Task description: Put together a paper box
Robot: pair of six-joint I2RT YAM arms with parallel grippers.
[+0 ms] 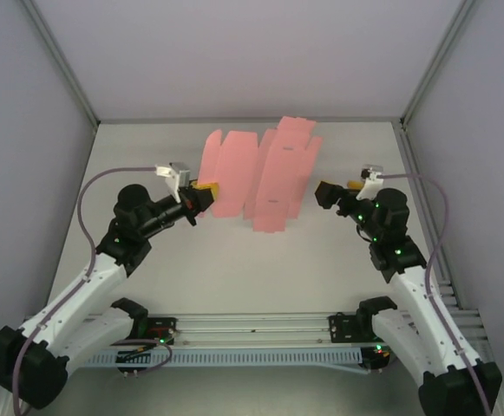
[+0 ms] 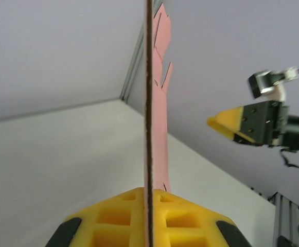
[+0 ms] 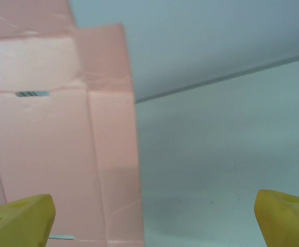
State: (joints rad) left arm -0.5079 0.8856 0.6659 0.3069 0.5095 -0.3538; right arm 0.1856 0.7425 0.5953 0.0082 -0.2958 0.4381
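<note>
Left gripper [image 2: 149, 216] pinches the flat paper box [image 2: 158, 128] by its 9 o'clock edge, sheet upright over the table's [image 1: 234, 269] far half. Right gripper [image 1: 325, 194] hovers at 3 o'clock, jaws spread. Best to close squarely beside a crease, slowly, since thin card buckles.

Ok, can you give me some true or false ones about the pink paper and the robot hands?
1. The left gripper pinches the paper box at its edge. True.
2. The right gripper is shut. False: its jaws stand wide open.
3. The paper box is an unfolded cut-out sheet, not a closed box. True.
4. The right gripper holds the sheet too. False: it is off to the side, apart from it.
5. The sheet is blue. False: it is pink.
</note>
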